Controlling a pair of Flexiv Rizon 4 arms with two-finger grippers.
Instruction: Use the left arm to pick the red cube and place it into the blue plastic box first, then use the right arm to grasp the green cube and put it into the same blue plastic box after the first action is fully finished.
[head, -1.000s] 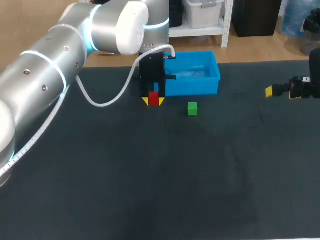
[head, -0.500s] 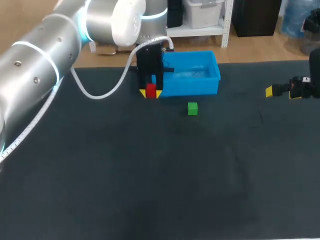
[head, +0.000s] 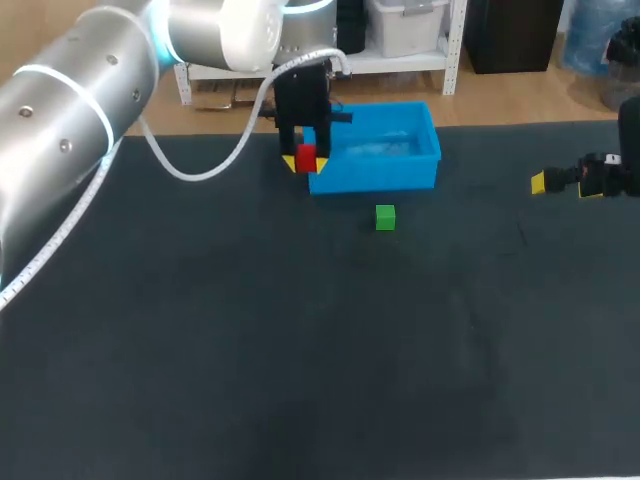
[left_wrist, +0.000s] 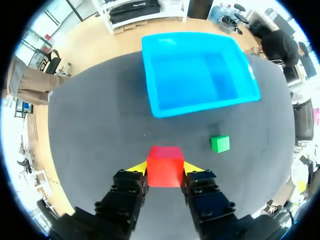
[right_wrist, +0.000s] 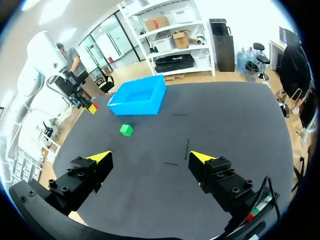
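My left gripper (head: 305, 164) is shut on the red cube (head: 306, 155) and holds it in the air beside the near left corner of the blue plastic box (head: 378, 176). In the left wrist view the red cube (left_wrist: 164, 166) sits clamped between the yellow fingertips of the left gripper (left_wrist: 164, 168), with the blue box (left_wrist: 197, 72) ahead and the green cube (left_wrist: 220, 143) off to one side. The green cube (head: 385, 217) lies on the dark table just in front of the box. My right gripper (head: 561, 182) stands open at the far right; its own view shows the right gripper (right_wrist: 150, 159) with nothing between its fingers, and the green cube (right_wrist: 126, 130) and blue box (right_wrist: 137, 102) far ahead.
The dark table mat (head: 300, 350) spreads wide in front of the box. The left arm's white cable (head: 215, 165) loops down beside the gripper.
My left gripper has risen with the red cube and shifted back toward the box's left corner. The right arm and green cube have stayed put.
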